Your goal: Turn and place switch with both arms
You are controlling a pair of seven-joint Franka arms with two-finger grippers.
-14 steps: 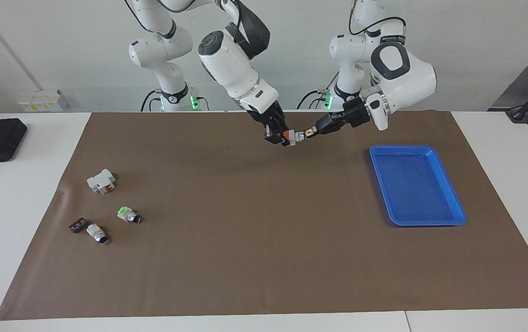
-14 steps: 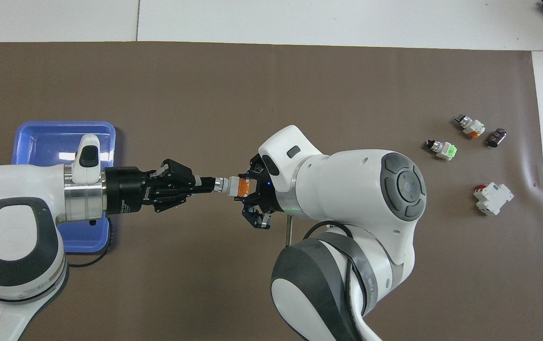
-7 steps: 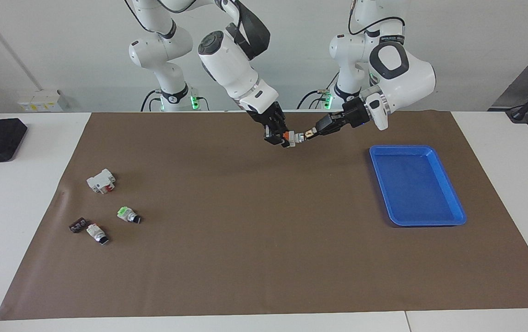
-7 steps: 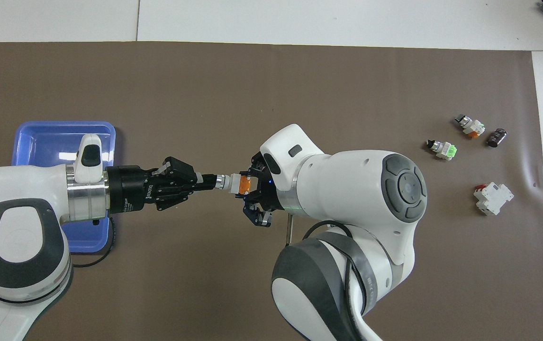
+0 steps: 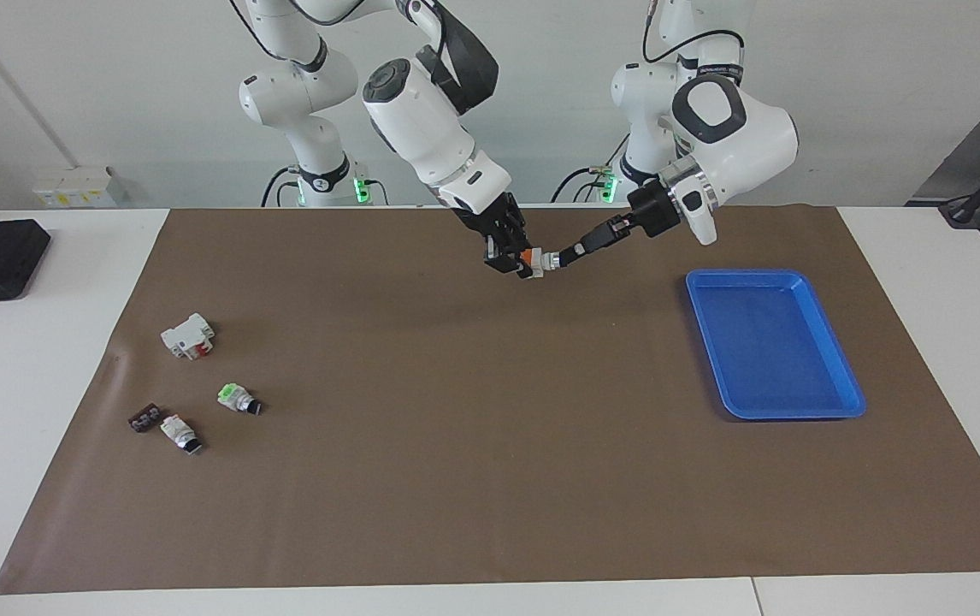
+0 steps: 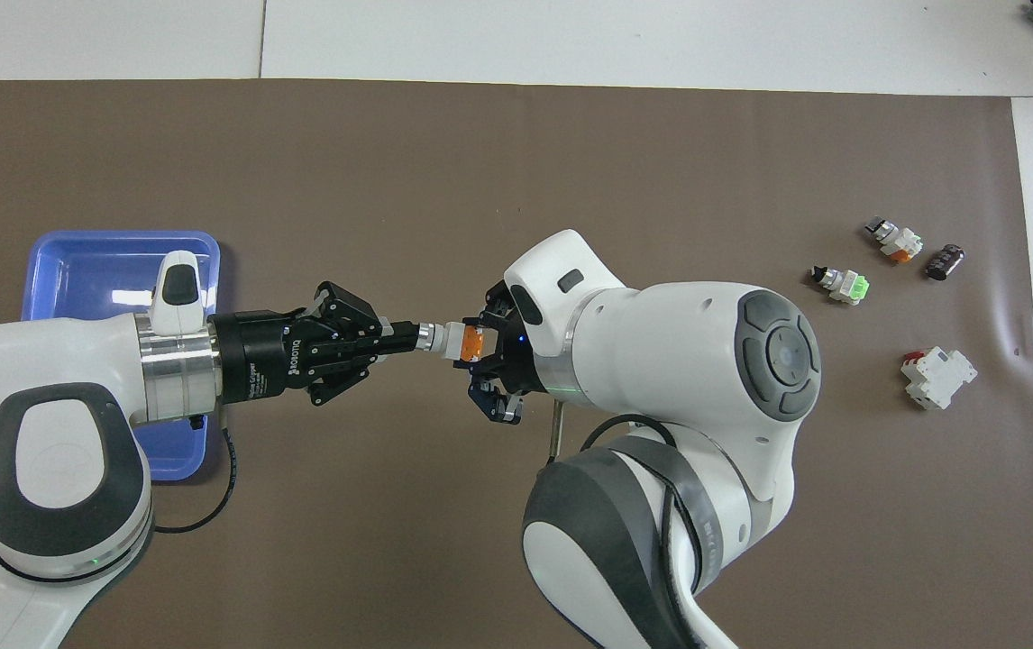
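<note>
You had the right gripper [image 5: 517, 259] pinched tight on the orange end of the switch [image 5: 536, 260], and the left gripper [image 5: 565, 254] was pinched on its knob end, so the little switch sat stretched between the two sets of fingers. It hung up in the air over the brown mat [image 5: 456, 479], above the part near the robots and around the middle. The blue tray [image 5: 832, 359] lay toward the left arm's end, and the green switch [image 5: 238, 398], another small switch [image 5: 179, 432] and the white block [image 5: 188, 335] lay well apart toward the right arm's end.
</note>
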